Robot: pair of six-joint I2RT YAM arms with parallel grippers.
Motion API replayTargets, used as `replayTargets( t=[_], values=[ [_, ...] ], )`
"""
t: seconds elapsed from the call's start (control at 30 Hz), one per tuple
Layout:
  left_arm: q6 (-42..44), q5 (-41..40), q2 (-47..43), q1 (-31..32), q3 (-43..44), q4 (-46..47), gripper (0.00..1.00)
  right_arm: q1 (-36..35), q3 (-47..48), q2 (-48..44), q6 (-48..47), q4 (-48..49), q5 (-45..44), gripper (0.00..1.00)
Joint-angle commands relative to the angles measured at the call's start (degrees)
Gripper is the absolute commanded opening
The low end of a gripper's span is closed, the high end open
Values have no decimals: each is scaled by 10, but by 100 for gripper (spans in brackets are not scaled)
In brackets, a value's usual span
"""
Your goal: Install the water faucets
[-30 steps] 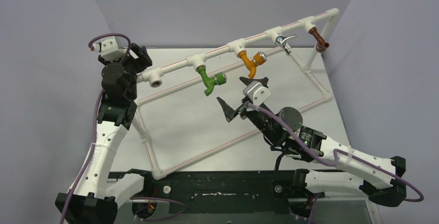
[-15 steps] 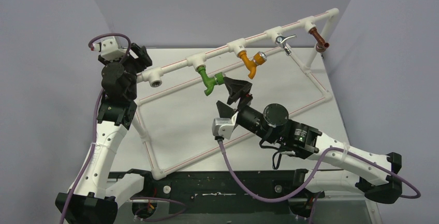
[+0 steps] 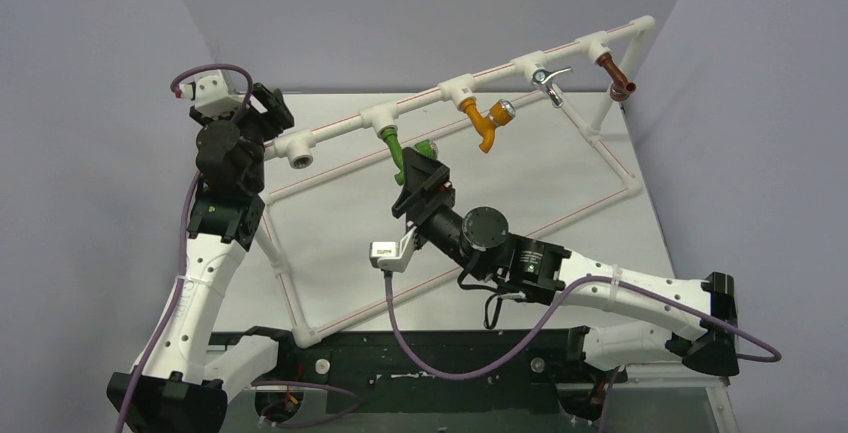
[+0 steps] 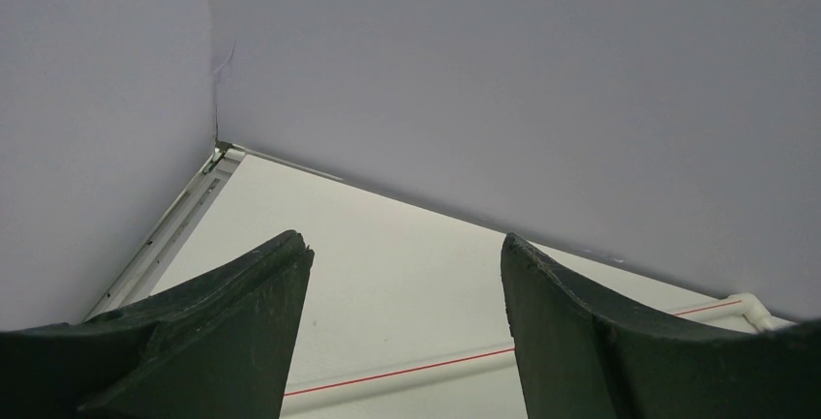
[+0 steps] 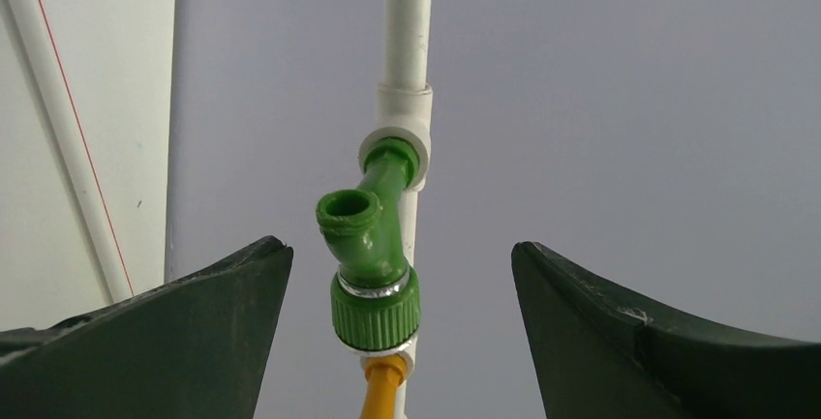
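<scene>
the green water faucet sits threaded into a white tee fitting on the raised pipe rail, next along from the orange tap. the right hand is spread wide, one finger on either side of the faucet (neither touches it in the wrist view). the left hand is released too, nothing between its fingers, up by the rail's left end above the surface.

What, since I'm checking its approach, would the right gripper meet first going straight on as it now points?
Probably the green faucet, mounted on the white pipe: it sits centred ahead of the right gripper, jaws open. Depth is unclear.
</scene>
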State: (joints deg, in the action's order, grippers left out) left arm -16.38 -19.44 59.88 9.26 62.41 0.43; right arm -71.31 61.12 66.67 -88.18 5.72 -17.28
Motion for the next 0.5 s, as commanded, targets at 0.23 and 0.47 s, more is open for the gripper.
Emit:
replayTargets(
  t=[0.23, 0.47],
  values=[
    [11, 20, 35, -3, -46, -156, 70, 17, 23, 57, -37, 79, -45, 77],
    [11, 20, 35, -3, -46, -156, 69, 24, 28, 71, -30, 90, -55, 61]
  ],
)
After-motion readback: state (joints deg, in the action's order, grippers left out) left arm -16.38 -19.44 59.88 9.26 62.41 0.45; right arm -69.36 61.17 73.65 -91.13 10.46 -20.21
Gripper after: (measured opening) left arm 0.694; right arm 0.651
